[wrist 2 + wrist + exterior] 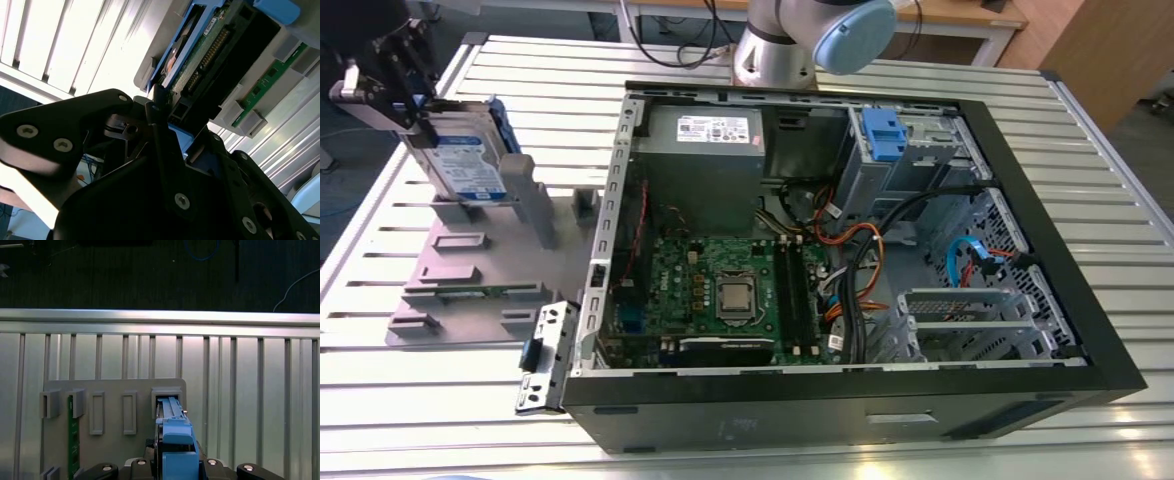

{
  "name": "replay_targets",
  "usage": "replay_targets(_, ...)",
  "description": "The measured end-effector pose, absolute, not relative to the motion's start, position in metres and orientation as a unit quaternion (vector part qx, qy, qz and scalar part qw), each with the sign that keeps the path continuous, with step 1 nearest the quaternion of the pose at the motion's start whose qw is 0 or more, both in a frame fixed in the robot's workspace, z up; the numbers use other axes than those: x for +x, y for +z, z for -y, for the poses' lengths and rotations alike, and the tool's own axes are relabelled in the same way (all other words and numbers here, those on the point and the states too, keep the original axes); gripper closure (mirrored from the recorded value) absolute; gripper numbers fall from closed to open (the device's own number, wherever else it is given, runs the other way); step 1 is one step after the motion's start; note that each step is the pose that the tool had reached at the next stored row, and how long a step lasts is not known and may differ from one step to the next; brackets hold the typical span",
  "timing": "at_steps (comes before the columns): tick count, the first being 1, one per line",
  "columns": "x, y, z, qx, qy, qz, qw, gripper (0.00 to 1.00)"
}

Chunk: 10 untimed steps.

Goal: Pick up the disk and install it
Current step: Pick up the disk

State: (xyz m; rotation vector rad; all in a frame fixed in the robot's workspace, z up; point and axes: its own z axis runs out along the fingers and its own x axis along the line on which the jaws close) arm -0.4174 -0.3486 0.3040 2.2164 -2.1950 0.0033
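Gripper clamped on hard drive, upright at grey rack; your end-on grip could let it tilt and snag.

The disk is silver, with a blue-and-white label and blue rails. It stands on edge, slightly tilted, at the exterior view's upper left.

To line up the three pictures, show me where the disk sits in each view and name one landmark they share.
Exterior view: the disk stands upright at the exterior view's left, beside the computer case.
Second wrist view: disk close up, green circuit side showing.
First wrist view: disk edge-on, blue rail facing the camera.
Shared landmark: the grey holder under it.
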Motion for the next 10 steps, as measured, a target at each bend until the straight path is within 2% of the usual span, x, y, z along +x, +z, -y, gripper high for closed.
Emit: replay_targets(10, -0.4174, 0.306, 0.3486, 0.71, 0.001, 0.704, 0.011, 0.64)
